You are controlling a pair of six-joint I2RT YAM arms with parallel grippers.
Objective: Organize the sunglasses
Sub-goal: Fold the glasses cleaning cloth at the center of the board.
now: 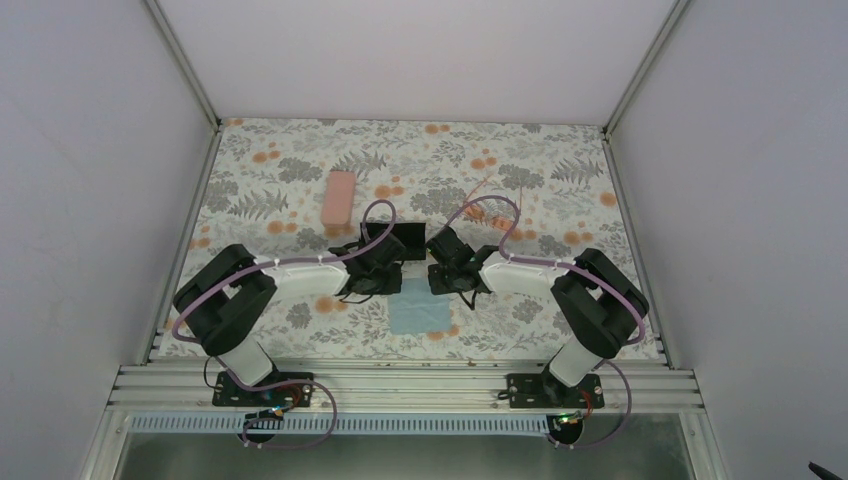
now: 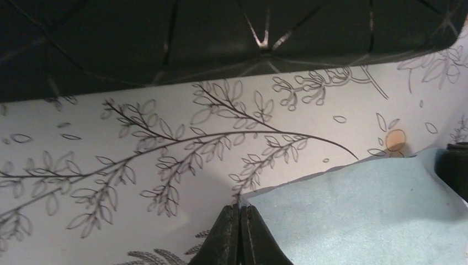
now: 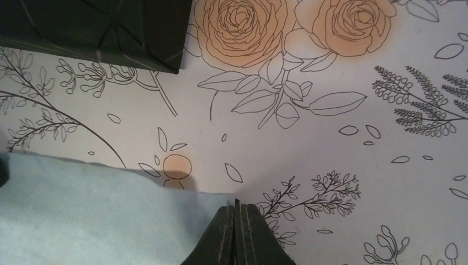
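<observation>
Black case [image 2: 221, 38] cropped; left pincer [image 2: 239, 210] and right pincer [image 3: 236, 208] closed at cloth [image 3: 83, 199] corners.

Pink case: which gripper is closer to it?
Left. The left gripper is at the cloth's left corner, below-right of the pink case; the right gripper is at the cloth's right corner, farther off.

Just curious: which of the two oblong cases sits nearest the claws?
The black case, close by the left gripper and right gripper; the pink case lies farther back left.

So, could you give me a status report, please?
Left gripper, right gripper shut at far corners of blue cloth. Sunglasses not made out. Black case just beyond.
</observation>
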